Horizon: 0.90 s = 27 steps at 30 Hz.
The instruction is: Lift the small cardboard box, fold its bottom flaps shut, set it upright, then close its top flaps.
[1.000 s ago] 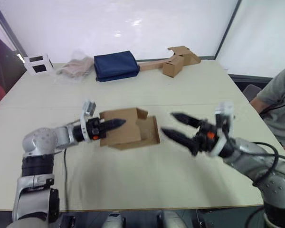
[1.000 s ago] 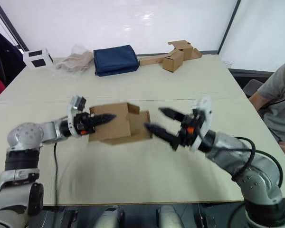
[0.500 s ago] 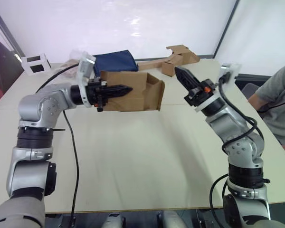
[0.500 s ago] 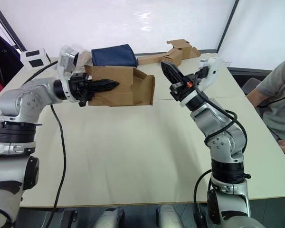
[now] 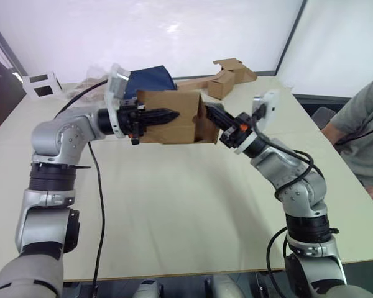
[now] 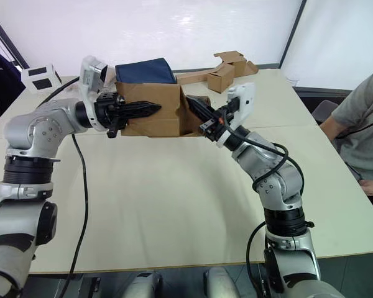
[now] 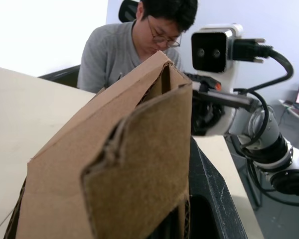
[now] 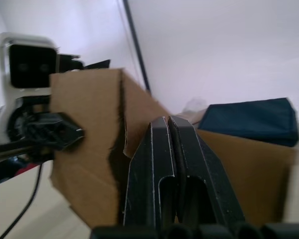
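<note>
Above the counter (image 5: pixel 174 205), mid-air, the small cardboard box (image 5: pixel 174 121) is off the surface, held on its side between the two arms. Left pincer (image 5: pixel 165 115) is clamped on the box's near wall: one black finger runs across the outside face, and the left wrist view shows cardboard sandwiched against the other finger (image 7: pixel 209 199) inside. Right pincer (image 6: pixel 196 108) comes in from the box's right, open end, fingers pressed together with nothing between them, as the right wrist view shows (image 8: pixel 172 169); tips sit at or just inside the flaps at that end, and I can't tell if they touch the cardboard. Flaps on that right end are splayed, not folded shut. Far edge of the counter: a navy folded fabric bundle (image 5: pixel 150 81) directly behind the box, a crumpled clear plastic bag (image 5: pixel 90 87) to its left, a white box with black windows (image 5: pixel 38 85) at the far left corner, and a brown box joined to a long cardboard strip (image 5: pixel 227 77) on the far right. A person in a grey shirt (image 5: pixel 360 133) sits at the counter's right edge, well apart from the box.
</note>
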Tool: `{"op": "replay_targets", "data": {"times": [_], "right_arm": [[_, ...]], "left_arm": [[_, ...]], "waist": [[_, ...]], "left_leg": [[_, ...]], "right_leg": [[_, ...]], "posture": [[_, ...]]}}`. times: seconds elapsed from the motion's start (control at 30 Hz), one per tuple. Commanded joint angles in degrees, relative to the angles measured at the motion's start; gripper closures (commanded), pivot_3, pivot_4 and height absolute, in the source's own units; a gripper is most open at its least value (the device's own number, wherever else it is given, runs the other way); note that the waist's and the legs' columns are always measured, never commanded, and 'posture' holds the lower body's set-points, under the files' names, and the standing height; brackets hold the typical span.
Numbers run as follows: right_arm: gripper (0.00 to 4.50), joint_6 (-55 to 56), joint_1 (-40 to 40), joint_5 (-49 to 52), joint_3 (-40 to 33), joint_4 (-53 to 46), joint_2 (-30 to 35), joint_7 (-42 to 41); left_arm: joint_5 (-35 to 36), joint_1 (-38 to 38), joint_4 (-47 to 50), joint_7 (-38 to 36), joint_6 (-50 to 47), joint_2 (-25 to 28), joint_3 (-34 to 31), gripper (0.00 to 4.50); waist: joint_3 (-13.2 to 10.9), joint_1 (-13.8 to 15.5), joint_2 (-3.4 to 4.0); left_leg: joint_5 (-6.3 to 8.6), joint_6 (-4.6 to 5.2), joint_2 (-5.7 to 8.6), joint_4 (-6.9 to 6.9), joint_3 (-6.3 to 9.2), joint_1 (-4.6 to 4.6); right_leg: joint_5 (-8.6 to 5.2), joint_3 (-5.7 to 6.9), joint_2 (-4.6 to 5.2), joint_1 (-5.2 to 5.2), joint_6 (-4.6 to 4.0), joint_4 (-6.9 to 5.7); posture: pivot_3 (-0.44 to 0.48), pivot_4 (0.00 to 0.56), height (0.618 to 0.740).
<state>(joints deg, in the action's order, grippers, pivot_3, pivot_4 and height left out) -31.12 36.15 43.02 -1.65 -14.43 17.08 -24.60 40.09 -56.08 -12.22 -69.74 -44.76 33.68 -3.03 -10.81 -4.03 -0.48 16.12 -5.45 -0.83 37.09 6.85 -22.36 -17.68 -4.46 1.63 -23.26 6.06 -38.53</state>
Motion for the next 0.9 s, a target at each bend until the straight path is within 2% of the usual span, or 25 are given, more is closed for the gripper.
{"op": "replay_targets", "data": {"times": [0.03,0.47,0.67,0.83,0.9], "right_arm": [[4.47,-0.76,0.27,1.26,0.66,-3.49,-0.9,-1.87],[4.47,0.15,2.38,-0.22,0.55,-1.11,-1.79,-5.06],[4.47,0.71,2.92,-0.03,-0.28,-0.71,-2.47,-6.0],[4.47,-0.01,2.79,0.84,-1.13,-1.82,-2.0,-6.35],[4.47,-0.56,2.35,1.12,-1.66,-2.46,-0.82,-7.2]], "left_arm": [[-0.03,-1.42,3.03,1.23,0.72,-0.2,-0.75,4.5],[3.7,-0.93,8.33,1.6,-4.72,0.41,-1.95,4.5],[1.64,-0.89,7.77,2.26,-2.03,0.22,-1.02,4.5],[-3.55,-0.63,6.5,2.49,4.38,-0.27,1.54,4.5],[-3.04,-1.17,5.58,2.85,4.53,-1.09,0.83,4.5]], "waist": [[0.0,0.0,0.0],[0.0,-0.02,0.0],[0.0,0.07,0.0],[0.0,0.06,0.0],[0.0,0.09,0.0]], "left_leg": [[0.0,0.0,0.0,0.0,0.0,0.0],[0.01,0.01,0.0,0.0,0.0,0.0],[-0.03,-0.05,0.0,0.01,0.01,0.0],[-0.03,-0.05,0.0,0.0,0.01,0.0],[-0.03,-0.05,0.0,0.0,0.0,0.0]], "right_leg": [[0.0,0.0,0.0,0.0,0.0,0.0],[0.0,0.0,0.0,0.0,0.0,0.0],[0.0,0.0,0.01,-0.01,0.0,-0.01],[0.0,0.0,0.01,-0.01,0.0,-0.01],[0.0,0.0,0.01,-0.01,0.0,-0.01]], "posture": [[0.0,0.15,0.74],[0.0,0.15,0.74],[0.0,0.15,0.74],[0.0,0.15,0.74],[0.0,0.15,0.74]]}}
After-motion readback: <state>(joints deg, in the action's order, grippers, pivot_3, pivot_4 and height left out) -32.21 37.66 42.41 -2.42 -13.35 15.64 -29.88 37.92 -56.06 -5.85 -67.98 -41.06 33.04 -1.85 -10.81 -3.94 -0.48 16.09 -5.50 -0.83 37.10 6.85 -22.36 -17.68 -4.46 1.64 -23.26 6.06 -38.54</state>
